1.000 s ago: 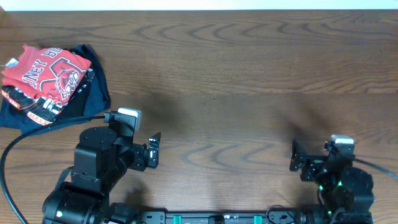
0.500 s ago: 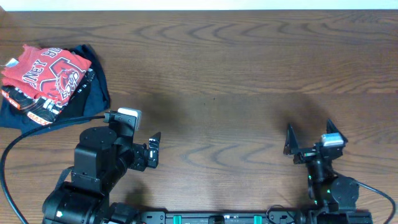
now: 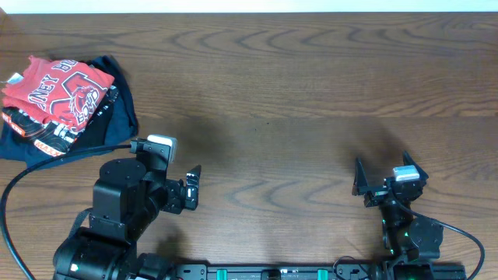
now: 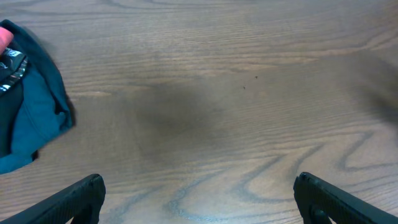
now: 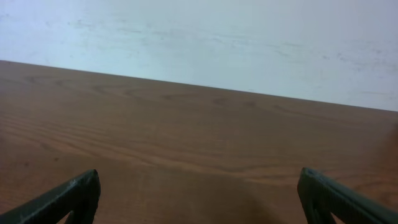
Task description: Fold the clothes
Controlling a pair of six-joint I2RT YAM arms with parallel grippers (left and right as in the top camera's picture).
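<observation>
— What's changed?
— The right gripper (image 3: 381,176) has shifted and tilted up; the left gripper (image 3: 194,188) hasn't moved. Both jaws gape, empty.
— And the clothes (image 3: 56,92)?
— Folded at the counter's (image 3: 311,93) far-left corner, atop a dark garment (image 3: 117,109). Likely finished.

My two arms are matte black with chunky rounded joint housings. Each carries a small white block near the wrist. A black cable loops off the left arm (image 3: 124,214) toward the frame's left edge; green lights glow on the right arm (image 3: 405,233).
</observation>
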